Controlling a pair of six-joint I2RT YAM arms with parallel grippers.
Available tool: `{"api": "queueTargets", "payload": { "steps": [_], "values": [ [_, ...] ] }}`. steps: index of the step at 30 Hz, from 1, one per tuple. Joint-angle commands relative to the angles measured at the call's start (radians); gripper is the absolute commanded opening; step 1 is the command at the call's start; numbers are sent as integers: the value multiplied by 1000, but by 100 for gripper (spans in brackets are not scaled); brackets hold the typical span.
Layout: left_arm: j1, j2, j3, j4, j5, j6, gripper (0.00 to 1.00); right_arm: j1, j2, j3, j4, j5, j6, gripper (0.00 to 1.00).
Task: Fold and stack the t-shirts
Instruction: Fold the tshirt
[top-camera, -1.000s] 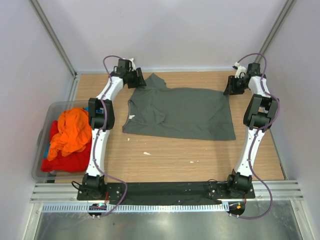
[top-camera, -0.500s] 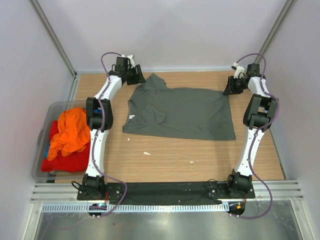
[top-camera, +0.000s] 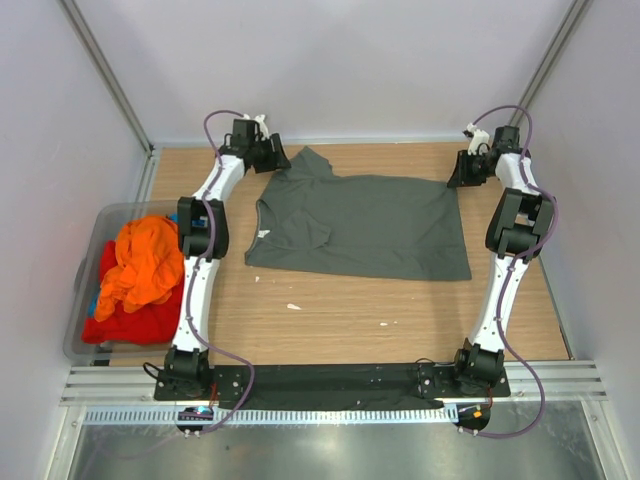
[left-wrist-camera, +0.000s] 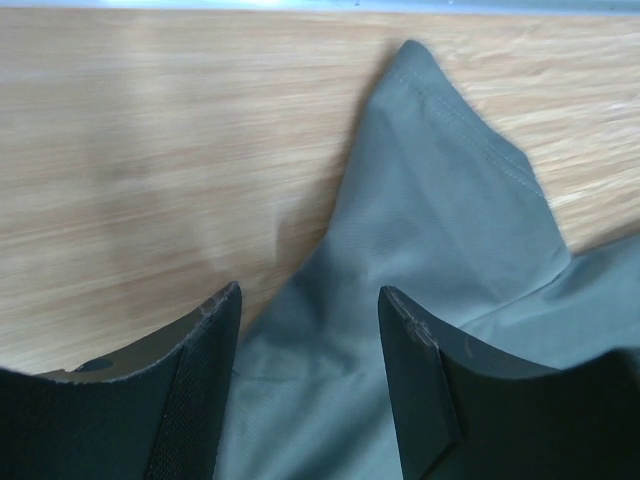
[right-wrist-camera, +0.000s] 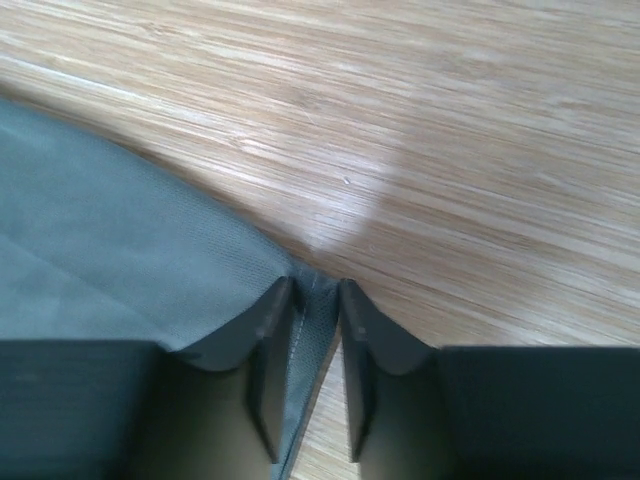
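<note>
A dark grey-green t-shirt (top-camera: 360, 225) lies spread flat on the wooden table, with one sleeve pointing to the far left. My left gripper (top-camera: 272, 155) hovers open at that sleeve, and the cloth (left-wrist-camera: 440, 200) lies under and between its fingers (left-wrist-camera: 310, 300). At the shirt's far right corner my right gripper (top-camera: 462, 175) has its fingers (right-wrist-camera: 317, 290) shut on the hemmed edge (right-wrist-camera: 100, 230). An orange t-shirt (top-camera: 145, 260) is crumpled on a red one (top-camera: 125, 322) in the bin. A bit of blue (top-camera: 95, 300) shows beside them.
The translucent grey plastic bin (top-camera: 100, 215) stands on the table at its left edge. White walls and metal posts close in the back and sides. A few small white scraps (top-camera: 293, 306) lie on the wood in front of the shirt.
My right gripper has closed on the shirt's far right corner. The left gripper has shifted slightly back and left at the sleeve and stays open.
</note>
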Motion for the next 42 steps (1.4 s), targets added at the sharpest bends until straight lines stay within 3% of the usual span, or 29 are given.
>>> {"api": "queueTargets", "payload": {
  "steps": [1,3,6,7,9,10,20,25,29,42],
  "values": [
    [3,33,40,25,41,8,59,-3,0,29,48,-29,11,29],
    [1,42,38,39,64,-3,56,-3,-10,14,65,-42,17,22],
    [-3,53,40,65,93,-14,36,-3,-33,-29,109,-51,25,6],
    [-5,51,38,70,99,-11,22,-1,-40,-41,123,-46,26,1],
    [-9,30,34,70,98,-4,12,-1,-63,-80,166,-36,34,1],
    [-11,18,29,79,94,-1,1,-1,-72,-95,183,-30,34,1],
    [-11,-200,-121,171,70,38,0,-1,-249,-399,584,1,94,1],
    [-11,-270,-189,196,84,58,0,-1,-296,-495,697,-3,103,1],
    [-11,-301,-248,216,93,63,0,-3,-329,-540,770,-5,100,1],
    [-9,-381,-393,236,55,123,0,-1,-488,-903,1171,4,20,1]
  ]
}}
